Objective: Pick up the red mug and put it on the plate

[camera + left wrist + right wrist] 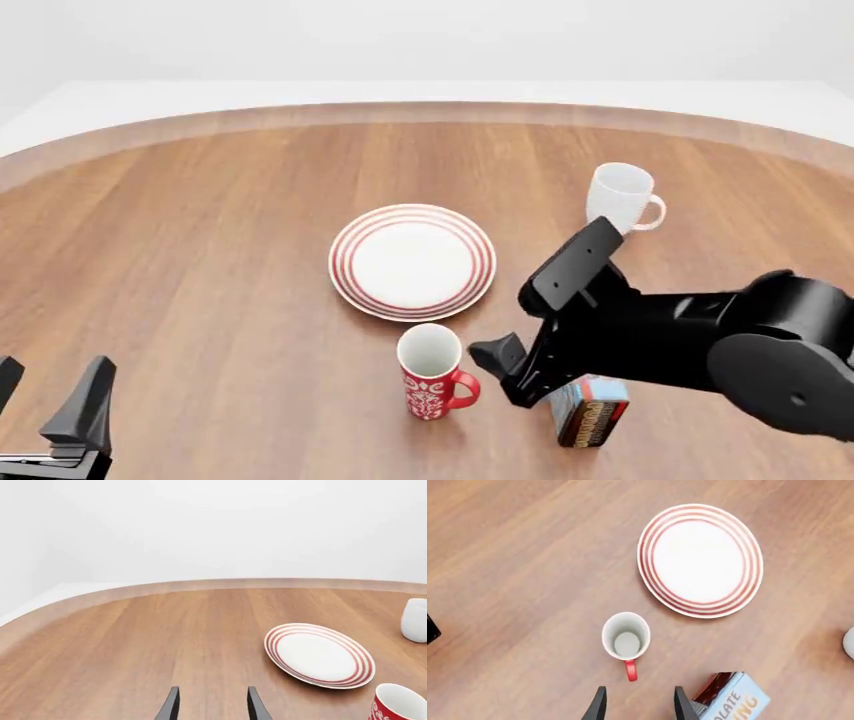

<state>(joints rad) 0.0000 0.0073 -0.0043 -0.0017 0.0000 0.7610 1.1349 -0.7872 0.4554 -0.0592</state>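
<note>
Red mug [430, 372] first: it stands upright on the wooden table [200, 250], just in front of the plate [412, 261] and apart from it, its small handle turned toward my right arm. From the right wrist camera I look down into its white inside, with the handle pointing back at my right gripper [638, 704], whose two dark fingers are spread with nothing between them, held short of the mug and not touching it. In the front view that arm reaches in from the right, over a small box [589, 410] lying beside the mug; on its pale blue face I can read, from the right wrist camera, only "OLATE" and part of a second word in orange, the rest cut off. A plain white mug [622, 198] sits farther back on the right, well apart from the plate. My left gripper [211, 705] is also spread and empty, low at the near left of the table, far from everything.
</note>
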